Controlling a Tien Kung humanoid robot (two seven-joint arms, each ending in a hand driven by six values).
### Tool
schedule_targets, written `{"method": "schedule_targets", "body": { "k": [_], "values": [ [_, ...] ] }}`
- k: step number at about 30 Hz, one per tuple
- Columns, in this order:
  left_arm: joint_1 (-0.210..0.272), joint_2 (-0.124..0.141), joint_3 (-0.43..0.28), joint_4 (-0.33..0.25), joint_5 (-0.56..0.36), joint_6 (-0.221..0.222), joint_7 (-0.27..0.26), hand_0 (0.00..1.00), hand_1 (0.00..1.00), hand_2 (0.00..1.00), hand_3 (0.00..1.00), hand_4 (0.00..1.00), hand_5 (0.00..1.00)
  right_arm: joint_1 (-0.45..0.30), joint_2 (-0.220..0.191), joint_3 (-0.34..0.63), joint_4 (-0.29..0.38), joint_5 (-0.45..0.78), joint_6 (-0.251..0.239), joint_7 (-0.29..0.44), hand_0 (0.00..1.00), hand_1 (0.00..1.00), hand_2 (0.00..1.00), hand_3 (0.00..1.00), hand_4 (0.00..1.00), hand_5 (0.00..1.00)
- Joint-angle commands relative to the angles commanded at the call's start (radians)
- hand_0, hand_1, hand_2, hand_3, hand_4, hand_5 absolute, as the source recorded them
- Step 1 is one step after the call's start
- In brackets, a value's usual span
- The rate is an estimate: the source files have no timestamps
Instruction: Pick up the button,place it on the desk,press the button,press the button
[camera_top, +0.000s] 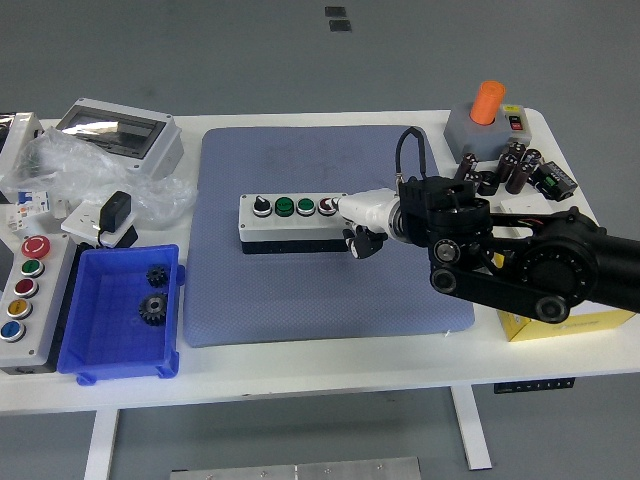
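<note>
The button box (294, 222) already sits on the blue mat (320, 235) of the worktop (300, 365), so pick and place look done. The right hand (362, 212), one white finger extended and gripping nothing, touches the box's right-end button; I judge pressing under way

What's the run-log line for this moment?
phase: press | right hand: white fingertip at red button, contact unclear | button box: on blue mat | left hand: out of view
</note>
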Motion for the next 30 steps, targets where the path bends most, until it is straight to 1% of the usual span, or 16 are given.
{"method": "schedule_targets", "body": {
  "k": [5, 10, 15, 18, 20, 22, 23, 24, 25, 29, 30],
  "values": [
    [0.001, 0.0, 0.0, 0.0, 0.0, -0.002, -0.003, 0.627, 0.641, 0.525, 0.604, 0.563, 0.196, -0.003, 0.001, -0.011, -0.007, 0.016, 0.001, 0.007, 0.341, 0.302, 0.24, 0.998, 0.089, 0.02],
    [0.001, -0.001, -0.001, 0.001, 0.0, 0.0, -0.004, 0.627, 0.641, 0.523, 0.604, 0.565, 0.197, -0.001, -0.017, 0.029, 0.017, 0.0, -0.037, 0.039, 0.34, 0.302, 0.24, 0.998, 0.087, 0.023],
    [0.001, -0.002, -0.002, 0.002, 0.002, -0.002, -0.007, 0.627, 0.641, 0.523, 0.604, 0.566, 0.199, -0.028, -0.06, 0.125, 0.056, 0.005, -0.075, 0.093, 0.338, 0.302, 0.24, 0.998, 0.087, 0.022],
    [0.002, -0.003, -0.001, 0.001, 0.001, -0.002, -0.006, 0.627, 0.641, 0.523, 0.604, 0.568, 0.202, -0.076, -0.091, 0.202, 0.096, -0.012, -0.082, 0.121, 0.331, 0.303, 0.239, 0.998, 0.092, 0.017],
    [0.004, -0.005, 0.002, 0.001, -0.002, -0.002, -0.004, 0.627, 0.641, 0.523, 0.604, 0.568, 0.202, -0.12, -0.103, 0.267, 0.124, -0.051, -0.092, 0.131, 0.331, 0.303, 0.239, 0.998, 0.092, 0.017],
    [0.005, -0.007, 0.005, 0.001, -0.005, -0.002, -0.003, 0.627, 0.641, 0.523, 0.604, 0.568, 0.202, -0.167, -0.1, 0.333, 0.144, -0.097, -0.124, 0.145, 0.331, 0.303, 0.239, 0.998, 0.092, 0.017],
    [0.005, -0.009, 0.007, 0.001, -0.006, -0.002, -0.002, 0.627, 0.641, 0.523, 0.604, 0.568, 0.202, -0.193, -0.092, 0.366, 0.149, -0.123, -0.147, 0.161, 0.331, 0.303, 0.239, 0.998, 0.092, 0.017],
    [0.006, -0.011, 0.009, 0.001, -0.007, -0.003, -0.001, 0.627, 0.641, 0.524, 0.604, 0.568, 0.202, -0.223, -0.081, 0.404, 0.15, -0.153, -0.174, 0.18, 0.302, 0.302, 0.25, 0.971, 0.317, 0.108],
    [0.006, -0.013, 0.012, 0.001, -0.01, -0.002, -0.001, 0.627, 0.641, 0.524, 0.604, 0.568, 0.202, -0.249, -0.073, 0.437, 0.15, -0.179, -0.198, 0.198, 0.302, 0.302, 0.25, 0.971, 0.317, 0.108],
    [0.009, -0.021, 0.03, -0.001, -0.034, 0.0, 0.002, 0.627, 0.641, 0.524, 0.604, 0.568, 0.202, -0.369, -0.028, 0.573, 0.116, -0.253, -0.339, 0.306, 0.302, 0.302, 0.25, 0.971, 0.317, 0.108],
    [0.009, -0.021, 0.033, -0.002, -0.038, 0.001, 0.005, 0.627, 0.641, 0.523, 0.605, 0.569, 0.202, -0.395, -0.019, 0.601, 0.102, -0.244, -0.375, 0.337, 0.448, 0.441, 0.507, 0.818, 0.474, 0.094]
  ]
}}
